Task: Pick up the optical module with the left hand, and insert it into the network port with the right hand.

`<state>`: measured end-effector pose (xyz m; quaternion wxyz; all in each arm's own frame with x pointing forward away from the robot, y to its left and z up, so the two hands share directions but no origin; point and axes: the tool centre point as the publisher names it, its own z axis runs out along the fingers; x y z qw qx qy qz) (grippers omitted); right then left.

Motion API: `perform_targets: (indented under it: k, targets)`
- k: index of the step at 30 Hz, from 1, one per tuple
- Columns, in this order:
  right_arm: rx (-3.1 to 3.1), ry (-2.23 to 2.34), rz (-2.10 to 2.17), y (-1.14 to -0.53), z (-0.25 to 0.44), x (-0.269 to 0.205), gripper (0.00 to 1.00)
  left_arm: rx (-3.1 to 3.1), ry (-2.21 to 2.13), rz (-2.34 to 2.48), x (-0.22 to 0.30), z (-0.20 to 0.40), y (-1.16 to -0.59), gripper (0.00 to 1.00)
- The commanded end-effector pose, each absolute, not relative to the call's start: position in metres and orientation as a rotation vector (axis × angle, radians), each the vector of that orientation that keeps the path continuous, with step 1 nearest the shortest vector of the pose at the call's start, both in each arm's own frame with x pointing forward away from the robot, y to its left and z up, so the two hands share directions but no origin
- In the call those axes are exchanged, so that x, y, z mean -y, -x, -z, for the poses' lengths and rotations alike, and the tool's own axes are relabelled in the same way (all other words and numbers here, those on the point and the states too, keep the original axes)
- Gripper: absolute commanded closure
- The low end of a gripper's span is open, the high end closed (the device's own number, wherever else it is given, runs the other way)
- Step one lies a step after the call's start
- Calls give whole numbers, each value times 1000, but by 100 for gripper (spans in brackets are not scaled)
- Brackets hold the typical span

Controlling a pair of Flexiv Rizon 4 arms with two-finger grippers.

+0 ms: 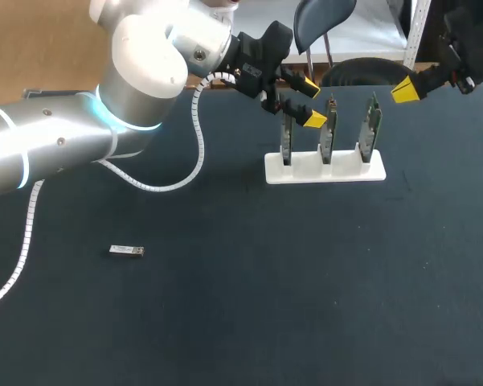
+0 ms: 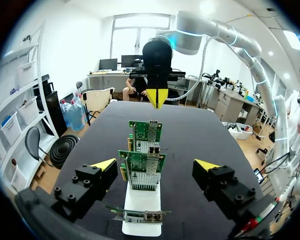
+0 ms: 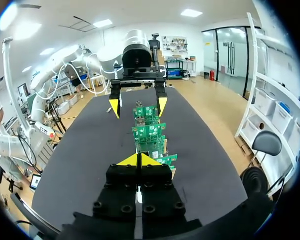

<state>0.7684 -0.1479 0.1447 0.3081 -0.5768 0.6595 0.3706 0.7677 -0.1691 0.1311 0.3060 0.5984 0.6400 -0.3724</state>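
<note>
The optical module [image 1: 127, 251], a small silver bar, lies flat on the dark table at the front left, far from both grippers. A white stand [image 1: 325, 167] at the back holds three upright green network cards [image 1: 328, 129]. My left gripper [image 1: 309, 100] hangs open at the stand's left end, holding nothing. In the left wrist view its own gripper [image 2: 156, 165] stands wide, with the cards [image 2: 142, 167] lined up ahead. My right gripper [image 1: 406, 90] hovers shut and empty past the stand's right end. The right wrist view shows its own gripper [image 3: 139, 159] closed, facing the cards [image 3: 150, 132] end on.
A white coiled cable [image 1: 194, 149] loops from my left arm in the air above the table behind the module. Bare dark tabletop [image 1: 305, 281] stretches in front of the stand. The table's back edge runs just behind the stand.
</note>
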Motion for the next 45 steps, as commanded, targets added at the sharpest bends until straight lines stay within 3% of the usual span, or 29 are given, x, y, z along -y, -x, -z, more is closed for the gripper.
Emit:
perform_targets:
  k: [1,15,26,34,45]
  targets:
    - [-1757,1515,-958,-763,-145,146,0,-1695,-1588,986,170,-131,-769,0]
    - [-1757,1515,-958,-763,-145,146,0,-1666,-1578,971,166,-140,-770,0]
    - [-1757,1515,-958,-763,-145,146,0,-1533,-1534,858,145,-203,-777,0]
    - [-1757,1515,-958,-763,-145,146,0,-1486,-1550,648,94,-250,-767,0]
    - [-1757,1515,-958,-763,-145,146,0,-1734,-1594,330,-16,-227,-719,0]
